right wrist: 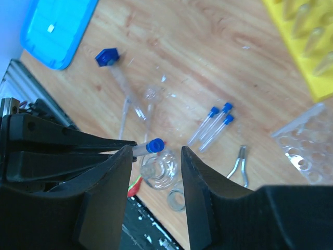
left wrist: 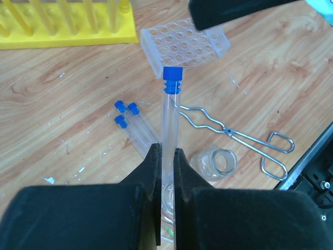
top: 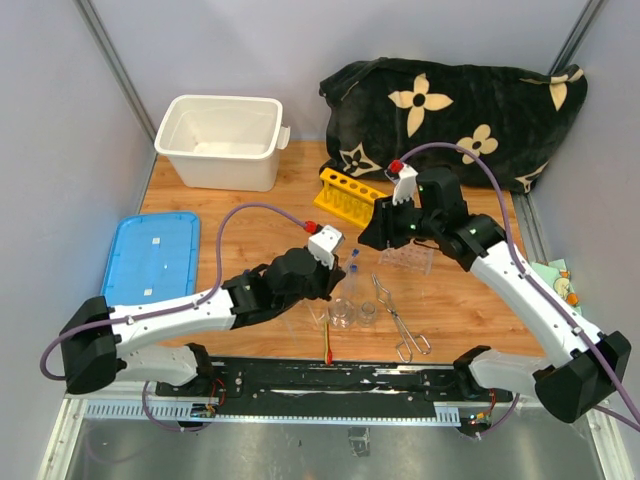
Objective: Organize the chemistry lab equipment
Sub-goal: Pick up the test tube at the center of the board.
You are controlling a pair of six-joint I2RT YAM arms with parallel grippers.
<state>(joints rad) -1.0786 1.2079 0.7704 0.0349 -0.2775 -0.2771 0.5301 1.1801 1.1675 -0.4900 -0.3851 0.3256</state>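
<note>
My left gripper (left wrist: 166,151) (top: 328,280) is shut on a blue-capped clear tube (left wrist: 169,117), held above the table with its cap pointing away from the fingers. My right gripper (right wrist: 155,162) (top: 385,230) hangs open higher up; that tube's cap (right wrist: 155,145) shows between its fingers, close to the left one. Three more blue-capped tubes (left wrist: 130,122) (right wrist: 213,125) lie on the wood. The yellow holed rack (top: 348,193) and the clear plastic rack (top: 407,258) (left wrist: 184,47) stand further back. Two small glass beakers (top: 342,313) (left wrist: 216,162), metal tongs (top: 400,320) (left wrist: 244,138) and a red-tipped stick (top: 327,345) lie near the front edge.
A white plastic tub (top: 222,140) stands at the back left, with its blue lid (top: 152,255) flat on the left. A black flowered cloth (top: 450,105) is heaped at the back right. A clear piece with a blue hexagonal cap (right wrist: 107,57) lies near the beakers.
</note>
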